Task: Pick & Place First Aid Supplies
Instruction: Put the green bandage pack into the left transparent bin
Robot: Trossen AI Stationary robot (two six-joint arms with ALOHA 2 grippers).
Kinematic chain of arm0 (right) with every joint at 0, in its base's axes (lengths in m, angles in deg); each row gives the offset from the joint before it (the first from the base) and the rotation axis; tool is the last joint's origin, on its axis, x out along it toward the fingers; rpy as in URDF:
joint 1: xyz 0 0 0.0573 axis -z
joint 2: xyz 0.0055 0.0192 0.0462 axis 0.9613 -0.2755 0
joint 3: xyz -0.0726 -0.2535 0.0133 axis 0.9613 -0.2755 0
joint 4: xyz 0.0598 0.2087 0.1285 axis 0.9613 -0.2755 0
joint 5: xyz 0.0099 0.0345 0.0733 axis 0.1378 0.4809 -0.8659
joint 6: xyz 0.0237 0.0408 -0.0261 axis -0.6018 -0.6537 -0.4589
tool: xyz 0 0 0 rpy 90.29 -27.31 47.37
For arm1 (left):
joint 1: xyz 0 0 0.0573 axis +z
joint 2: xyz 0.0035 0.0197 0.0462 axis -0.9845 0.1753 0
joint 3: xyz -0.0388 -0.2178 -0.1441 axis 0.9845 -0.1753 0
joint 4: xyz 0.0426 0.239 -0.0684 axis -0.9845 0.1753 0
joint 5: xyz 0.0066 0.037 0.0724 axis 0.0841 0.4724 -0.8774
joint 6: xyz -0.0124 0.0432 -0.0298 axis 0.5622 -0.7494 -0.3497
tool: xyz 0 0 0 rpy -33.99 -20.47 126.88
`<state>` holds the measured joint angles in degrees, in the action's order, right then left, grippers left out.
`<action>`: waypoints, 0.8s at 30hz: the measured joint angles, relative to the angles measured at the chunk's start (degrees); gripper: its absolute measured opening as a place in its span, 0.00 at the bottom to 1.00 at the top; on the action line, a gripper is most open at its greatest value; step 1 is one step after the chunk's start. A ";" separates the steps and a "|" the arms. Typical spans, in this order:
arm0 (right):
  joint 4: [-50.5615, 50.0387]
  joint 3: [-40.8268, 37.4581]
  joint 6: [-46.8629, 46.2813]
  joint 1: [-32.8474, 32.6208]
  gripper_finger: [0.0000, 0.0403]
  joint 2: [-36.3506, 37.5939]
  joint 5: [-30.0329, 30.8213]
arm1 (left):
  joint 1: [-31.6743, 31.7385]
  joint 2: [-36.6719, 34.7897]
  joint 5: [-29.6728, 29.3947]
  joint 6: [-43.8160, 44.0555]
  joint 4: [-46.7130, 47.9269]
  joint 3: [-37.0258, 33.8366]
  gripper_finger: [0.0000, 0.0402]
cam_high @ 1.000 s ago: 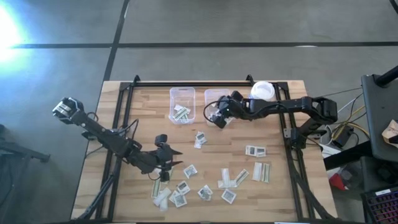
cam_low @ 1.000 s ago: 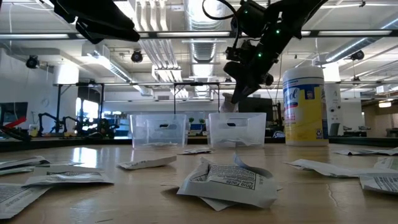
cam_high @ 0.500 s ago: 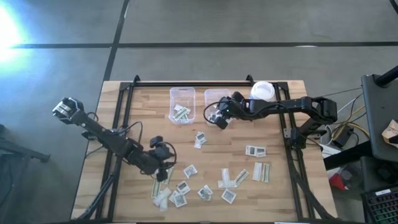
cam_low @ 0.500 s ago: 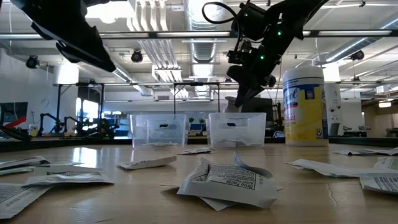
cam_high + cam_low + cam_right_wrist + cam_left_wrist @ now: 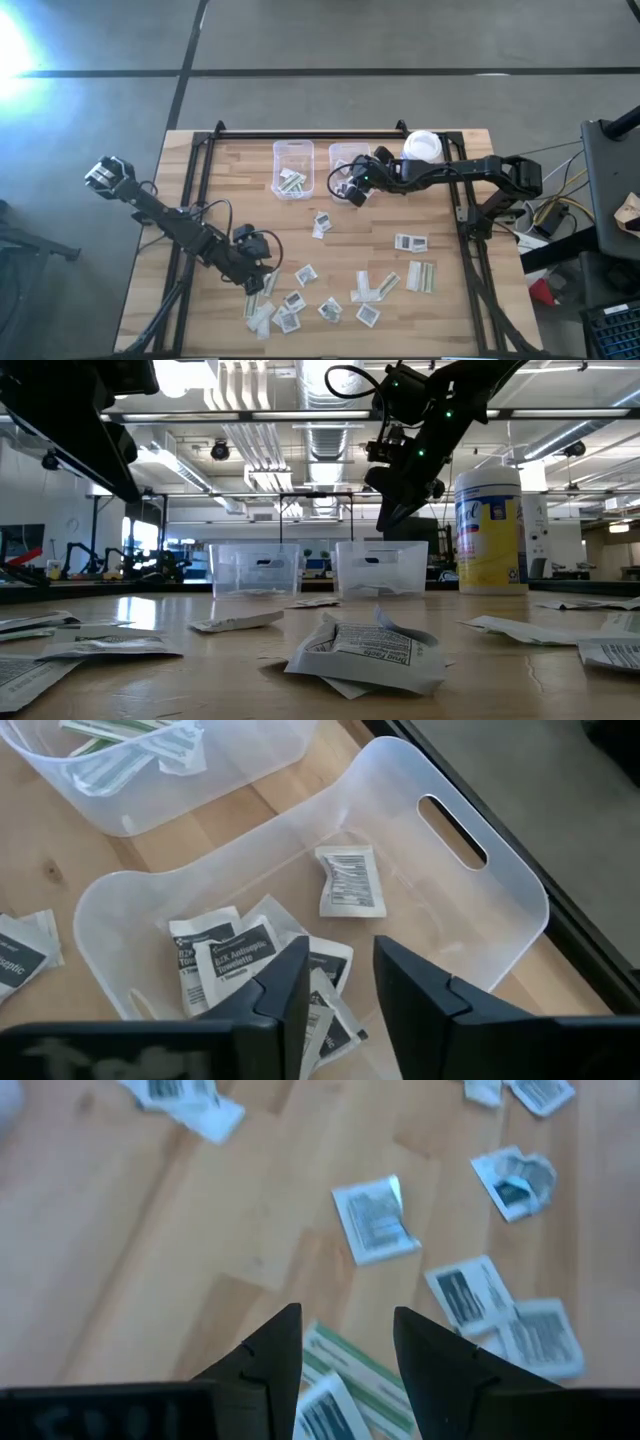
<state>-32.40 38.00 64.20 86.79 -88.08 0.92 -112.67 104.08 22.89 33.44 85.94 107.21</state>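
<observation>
On the tabletop (image 5: pixel 210 200), the right gripper (image 5: pixel 335 982) has just released a packet (image 5: pixel 347 880) into its bin (image 5: pixel 500 890); the left gripper (image 5: pixel 345 1342), spread, has descended over strips (image 5: pixel 360 1370).

- A strong white glare burns on the floor (image 5: pixel 15 45) beyond the desk's far left corner in the high view.
- The desk (image 5: pixel 230 215) is lit evenly, with only soft shadows.
- In the low view, ceiling light strips (image 5: pixel 240 400) shine bright, and the arms look dark against them.
- The left wrist view is blurred; its packets (image 5: pixel 375 1220) are soft.
</observation>
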 joint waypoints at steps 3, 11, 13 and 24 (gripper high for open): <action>-0.04 -0.01 -0.01 -0.06 0.30 0.34 -0.54 | -0.91 0.00 1.87 2.16 0.30 0.00 0.38; -2.45 0.74 -1.99 -1.01 0.32 1.56 -5.32 | -5.13 0.00 5.03 11.69 4.00 -0.07 0.38; -3.36 1.04 -2.77 -1.34 0.31 1.92 -6.68 | -6.45 0.00 5.37 15.81 4.32 -0.64 0.38; -5.04 2.72 -3.00 -5.00 0.26 4.32 -8.44 | -11.40 0.04 5.86 38.83 3.38 -5.67 0.38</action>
<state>-37.44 40.72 61.20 81.78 -83.77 -7.51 -124.07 104.12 28.74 72.27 89.32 101.54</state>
